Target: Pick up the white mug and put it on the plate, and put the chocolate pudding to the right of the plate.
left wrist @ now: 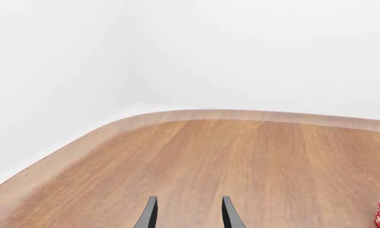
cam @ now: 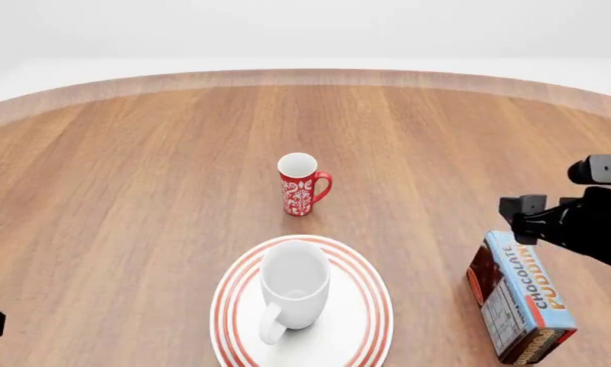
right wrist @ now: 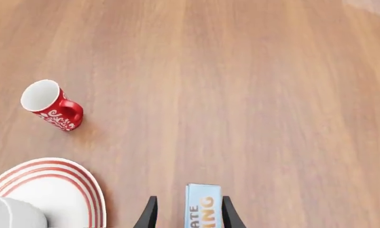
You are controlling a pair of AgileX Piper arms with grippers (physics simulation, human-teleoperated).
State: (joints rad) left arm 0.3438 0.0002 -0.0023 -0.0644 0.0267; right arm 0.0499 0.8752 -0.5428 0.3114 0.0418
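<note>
1. Right gripper point(right wrist: 186, 213), nearest the wrist camera, has its fingers apart on either side of the chocolate pudding point(cam: 518, 301); whether they touch it I cannot tell.
2. Left gripper point(left wrist: 186, 213) is spread wide and empty over bare wood.
3. White mug point(cam: 293, 288) stands upright on the plate point(cam: 372, 321): that step looks done.
4. Pudding lies at the plate's three o'clock, seemingly placed.
5. Red mug point(cam: 300, 184) stands at the plate's twelve o'clock.
6. Rectangular wooden table point(cam: 131, 191), plain white room.

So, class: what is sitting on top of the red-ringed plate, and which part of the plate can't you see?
The white mug stands upright on the plate, handle toward the camera. It hides the plate's centre; the plate's near edge is cropped.
</note>
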